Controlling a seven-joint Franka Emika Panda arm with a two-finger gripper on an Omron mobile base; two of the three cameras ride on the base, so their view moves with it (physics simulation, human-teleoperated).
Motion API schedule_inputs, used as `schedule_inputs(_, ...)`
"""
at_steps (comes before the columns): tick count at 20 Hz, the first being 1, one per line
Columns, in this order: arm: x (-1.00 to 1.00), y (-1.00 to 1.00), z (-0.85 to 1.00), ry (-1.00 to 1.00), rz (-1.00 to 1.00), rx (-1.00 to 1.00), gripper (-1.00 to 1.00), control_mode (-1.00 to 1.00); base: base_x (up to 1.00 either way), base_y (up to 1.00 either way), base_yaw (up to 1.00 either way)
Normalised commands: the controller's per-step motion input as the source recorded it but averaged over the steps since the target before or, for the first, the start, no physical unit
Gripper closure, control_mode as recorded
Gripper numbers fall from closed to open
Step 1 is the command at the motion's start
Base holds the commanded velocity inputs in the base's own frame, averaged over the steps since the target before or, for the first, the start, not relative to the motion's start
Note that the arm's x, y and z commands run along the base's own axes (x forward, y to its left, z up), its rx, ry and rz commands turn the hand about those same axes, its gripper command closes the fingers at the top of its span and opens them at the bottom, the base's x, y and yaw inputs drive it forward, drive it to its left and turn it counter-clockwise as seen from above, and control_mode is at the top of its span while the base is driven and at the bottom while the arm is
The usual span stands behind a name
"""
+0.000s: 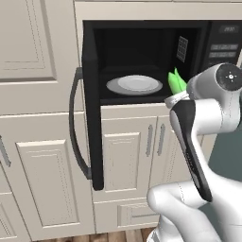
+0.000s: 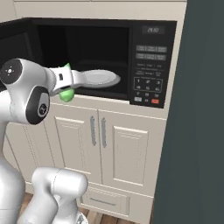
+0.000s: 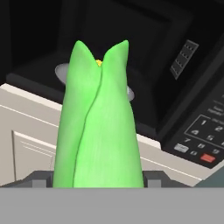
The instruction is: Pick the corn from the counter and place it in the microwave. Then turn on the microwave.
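Note:
The corn (image 3: 98,127), a bright green cob in pointed husk leaves, stands upright between my gripper's (image 3: 98,180) jaws, which are shut on its lower part. The held corn (image 1: 177,81) hangs just in front of the open microwave (image 1: 142,59), at the right side of its mouth, outside the cavity. From the right side, the corn (image 2: 66,94) shows below and above my white hand. A white plate (image 1: 134,85) lies inside the microwave. The counter is out of view.
The microwave door (image 1: 92,123) stands swung open to the left, its curved handle (image 1: 74,127) facing out. The keypad (image 2: 148,83) with a red button (image 2: 155,101) is right of the cavity. Cream cabinet doors (image 2: 109,144) lie below. A dark wall (image 2: 197,131) rises at the right.

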Motion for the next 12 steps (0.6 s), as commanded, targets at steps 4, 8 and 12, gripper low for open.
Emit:
schedule_inputs(4, 0.26, 0.0, 0.02, 0.0, 0.0, -0.01, 1.0, -1.0, 0.0, 0.0, 0.0)
schedule_inputs(8, 0.26, 0.0, 0.03, 0.0, 0.0, 0.0, 1.0, -1.0, 0.0, 0.0, 0.0)
schedule_inputs(12, 0.27, 0.0, 0.0, 0.0, 0.0, -0.01, 1.0, -1.0, 0.0, 0.0, 0.0)
